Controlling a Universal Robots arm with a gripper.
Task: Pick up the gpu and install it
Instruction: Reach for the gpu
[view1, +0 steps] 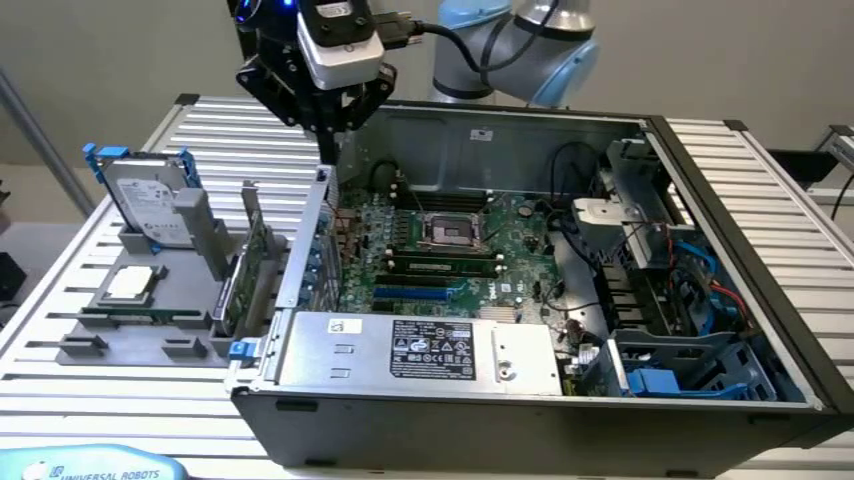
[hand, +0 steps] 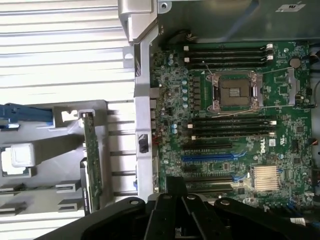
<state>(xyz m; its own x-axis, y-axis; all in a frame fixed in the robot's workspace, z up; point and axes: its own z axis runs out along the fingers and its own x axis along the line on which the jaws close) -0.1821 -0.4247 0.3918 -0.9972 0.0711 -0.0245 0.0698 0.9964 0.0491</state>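
Your hand (view1: 326, 128) is closed, with nothing between its fingers. It hangs over the rear wall of the open computer case (view1: 400, 415), above the edge of the motherboard (view1: 461, 235). You can see the gpu (view1: 244, 280) standing on edge in the grey holder (view1: 127, 335) on the tabletop (view1: 767, 190), just beside the case on the exterior view's left, below the hand and apart from it

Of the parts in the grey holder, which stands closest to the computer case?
The gpu, the thin green card on edge beside the case wall; the blue-railed hard drive and square silver chip sit farther out.
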